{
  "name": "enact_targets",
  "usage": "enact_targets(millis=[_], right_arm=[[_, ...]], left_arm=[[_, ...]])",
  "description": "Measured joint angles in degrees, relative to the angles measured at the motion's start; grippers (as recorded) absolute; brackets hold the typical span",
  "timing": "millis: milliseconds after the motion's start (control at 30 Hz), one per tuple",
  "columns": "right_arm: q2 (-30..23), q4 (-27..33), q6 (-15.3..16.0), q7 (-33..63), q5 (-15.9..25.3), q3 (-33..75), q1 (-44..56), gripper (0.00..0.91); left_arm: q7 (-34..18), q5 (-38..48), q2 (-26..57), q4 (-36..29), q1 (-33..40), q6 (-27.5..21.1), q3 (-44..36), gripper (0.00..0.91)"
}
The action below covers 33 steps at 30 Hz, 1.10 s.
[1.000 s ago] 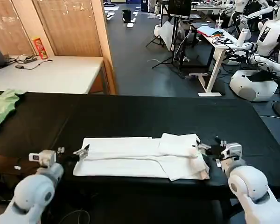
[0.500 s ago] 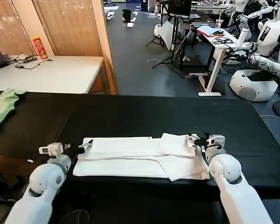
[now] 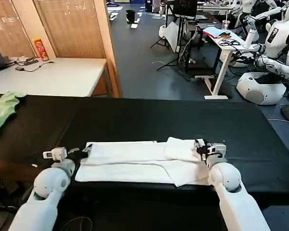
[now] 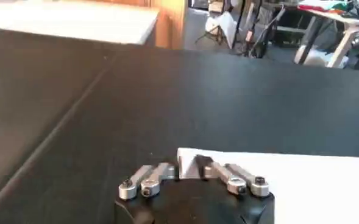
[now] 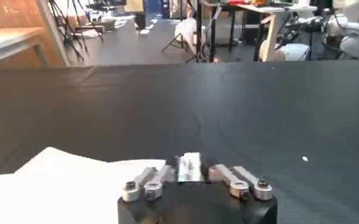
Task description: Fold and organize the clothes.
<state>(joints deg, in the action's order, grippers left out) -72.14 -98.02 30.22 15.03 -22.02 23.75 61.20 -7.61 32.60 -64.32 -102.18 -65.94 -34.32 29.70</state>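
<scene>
The clothes, a white T-shirt, lie folded into a long strip near the front edge of the black table. My left gripper sits at the strip's left end. In the left wrist view the gripper is shut on the corner of the T-shirt. My right gripper is at the right end, beside the raised fold. In the right wrist view the gripper pinches a small flap of the white T-shirt. No print shows on the cloth.
A light green garment lies at the far left of the black table. Behind it stands a white table with a red can. The black cloth beyond the shirt is bare. Other robots and desks stand in the room behind.
Both arms have come down at the two ends of the shirt. Each gripper has gone from open beside the cloth to shut on it.
</scene>
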Motion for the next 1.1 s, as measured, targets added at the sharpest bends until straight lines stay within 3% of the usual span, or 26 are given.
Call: enact_targets(millis=[200,233,267,500,733,1100], right_arm=[[-1.4,-1.6,-0.4,0.4,1.7,1.0,1.6,0.078],[-1.4,-2.0,-0.3,-0.4,1.7,1.1,1.8,0.478],[-1.2,-2.3,-0.3,-1.3,1.7,1.2,2.0,0.878],[0.9,-6.1,-0.3,-4.6,1.4,2.8,4.0,0.878],[2.7,-14.2,0.7,-4.9,-0.3,5.2,8.0,0.878],[2.8,-22.4,0.1,-5.8,-0.7,8.2,14.7,0.878]], left_arm=[[0.8,-6.7,-1.2,1.0,1.0,2.8,-1.0,0.0],[0.9,-6.9,-1.4,1.0,1.1,2.8,-1.1,0.878],[1.0,-7.2,-1.6,0.7,1.2,2.8,-1.1,0.878],[2.2,-8.1,-0.8,0.0,1.3,3.0,-0.9,0.878],[1.3,-5.8,0.0,-1.3,0.6,2.2,0.6,0.878],[1.6,-3.9,-1.8,-8.9,-7.3,2.5,4.0,0.878]])
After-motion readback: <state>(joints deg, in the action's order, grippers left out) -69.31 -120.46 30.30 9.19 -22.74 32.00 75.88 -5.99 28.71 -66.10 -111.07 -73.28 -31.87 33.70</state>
